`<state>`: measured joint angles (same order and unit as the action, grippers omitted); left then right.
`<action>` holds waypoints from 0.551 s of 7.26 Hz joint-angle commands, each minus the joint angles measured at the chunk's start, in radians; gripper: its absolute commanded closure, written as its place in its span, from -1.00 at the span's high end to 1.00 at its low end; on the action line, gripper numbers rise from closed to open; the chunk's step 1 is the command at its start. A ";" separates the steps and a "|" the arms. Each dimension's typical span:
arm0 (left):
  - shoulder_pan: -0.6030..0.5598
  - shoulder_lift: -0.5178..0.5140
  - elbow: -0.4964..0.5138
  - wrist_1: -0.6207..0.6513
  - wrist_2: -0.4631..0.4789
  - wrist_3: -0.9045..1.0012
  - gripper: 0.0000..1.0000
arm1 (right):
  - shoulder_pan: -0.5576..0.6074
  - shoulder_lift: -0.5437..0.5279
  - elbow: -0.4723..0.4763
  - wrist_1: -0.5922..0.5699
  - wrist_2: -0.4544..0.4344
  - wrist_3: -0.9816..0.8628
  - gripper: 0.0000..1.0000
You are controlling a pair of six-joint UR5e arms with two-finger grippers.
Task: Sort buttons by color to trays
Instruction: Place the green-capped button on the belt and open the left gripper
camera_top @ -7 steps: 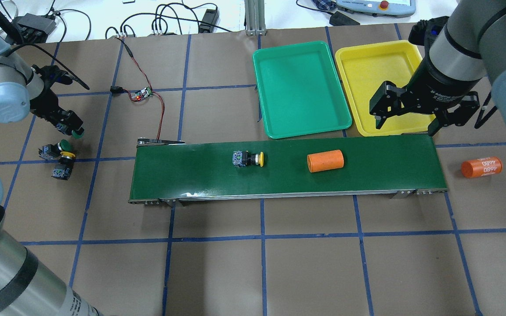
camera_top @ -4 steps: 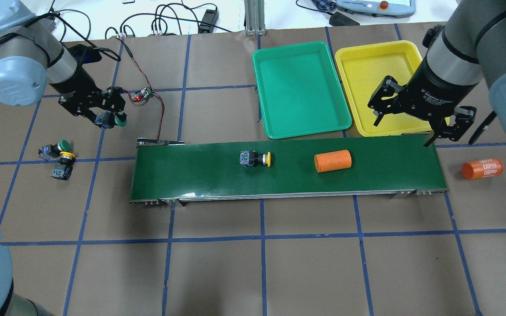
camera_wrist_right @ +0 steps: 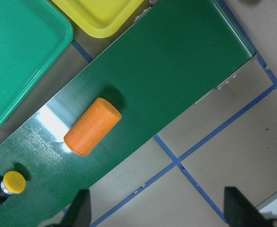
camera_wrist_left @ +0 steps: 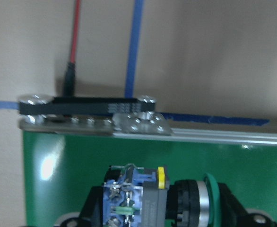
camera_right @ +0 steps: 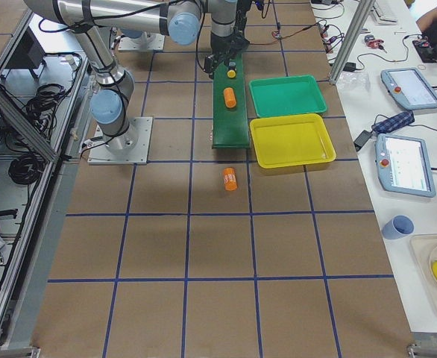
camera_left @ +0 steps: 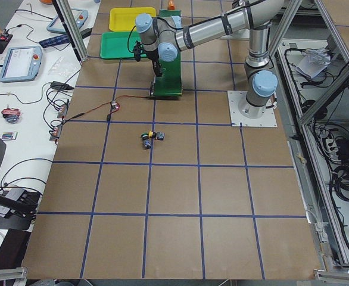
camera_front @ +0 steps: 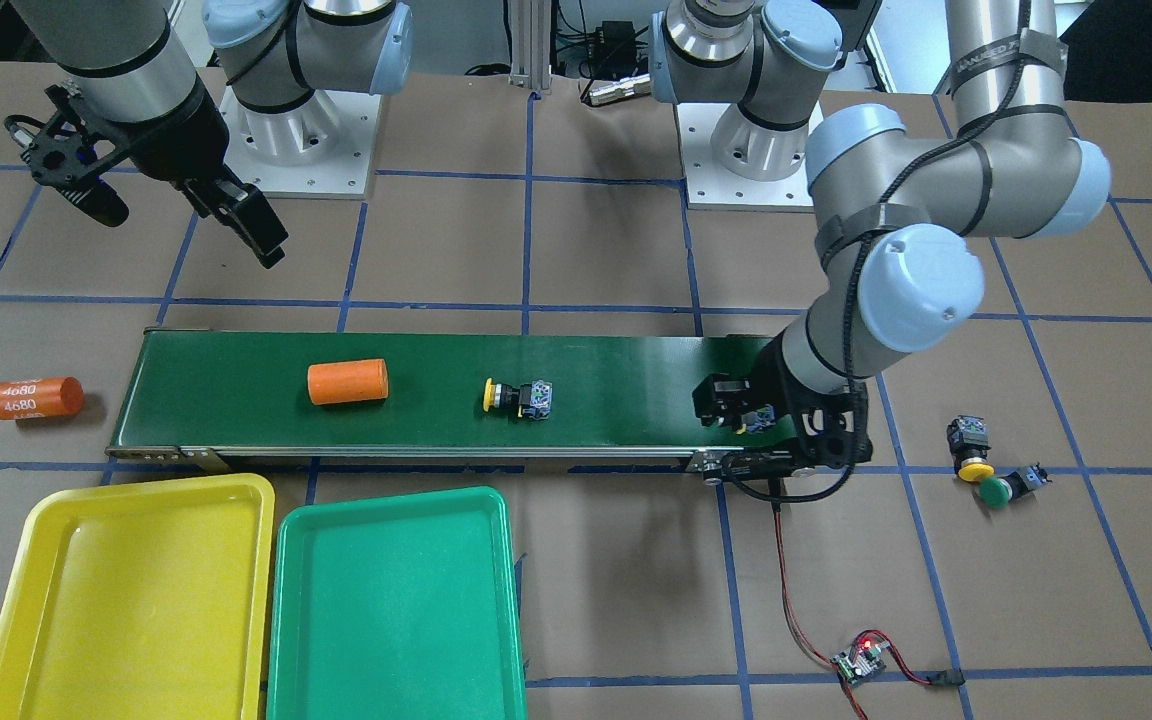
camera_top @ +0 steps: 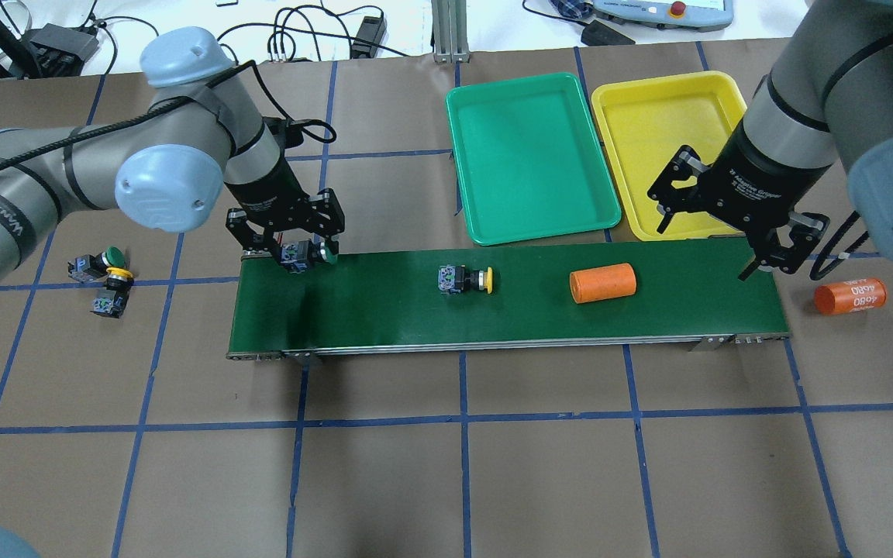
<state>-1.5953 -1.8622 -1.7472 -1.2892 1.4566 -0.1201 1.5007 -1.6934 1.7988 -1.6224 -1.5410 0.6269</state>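
Note:
My left gripper (camera_top: 303, 252) is shut on a green-capped button (camera_wrist_left: 148, 198) and hangs over the left end of the dark green conveyor belt (camera_top: 384, 310). A yellow-capped button (camera_top: 464, 280) lies on its side mid-belt. A green button (camera_top: 98, 263) and a yellow button (camera_top: 113, 291) lie together on the table far left. The green tray (camera_top: 532, 155) and yellow tray (camera_top: 656, 124) stand side by side behind the belt's right half, both bare. My right gripper (camera_top: 704, 248) hangs open and empty over the yellow tray's near edge and the belt's right end.
An orange cylinder (camera_top: 602, 284) lies on the belt right of the yellow button. A second orange cylinder (camera_top: 849, 296), marked 4680, lies on the table past the belt's right end. A small circuit board (camera_front: 861, 660) with red wires sits behind the belt's left end.
My left arm carried the green button from the far-left table to above the belt's left end. The yellow button and orange cylinder rode rightward on the belt. The right gripper shifted slightly.

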 commanded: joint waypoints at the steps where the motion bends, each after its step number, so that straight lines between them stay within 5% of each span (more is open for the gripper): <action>1: -0.028 0.001 -0.046 0.001 0.010 -0.018 -1.00 | 0.001 0.001 0.002 -0.001 0.005 0.051 1.00; 2: -0.028 -0.015 -0.051 0.010 0.074 -0.018 -0.78 | 0.001 0.005 0.005 -0.001 0.007 0.059 1.00; 3: -0.028 -0.025 -0.054 0.017 0.096 -0.035 0.92 | 0.001 0.005 0.020 -0.013 0.009 0.059 1.00; 4: -0.028 -0.020 -0.054 0.018 0.097 -0.039 1.00 | 0.001 0.006 0.030 -0.016 0.007 0.065 1.00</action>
<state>-1.6223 -1.8808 -1.7982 -1.2751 1.5383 -0.1506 1.5018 -1.6889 1.8163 -1.6321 -1.5337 0.6846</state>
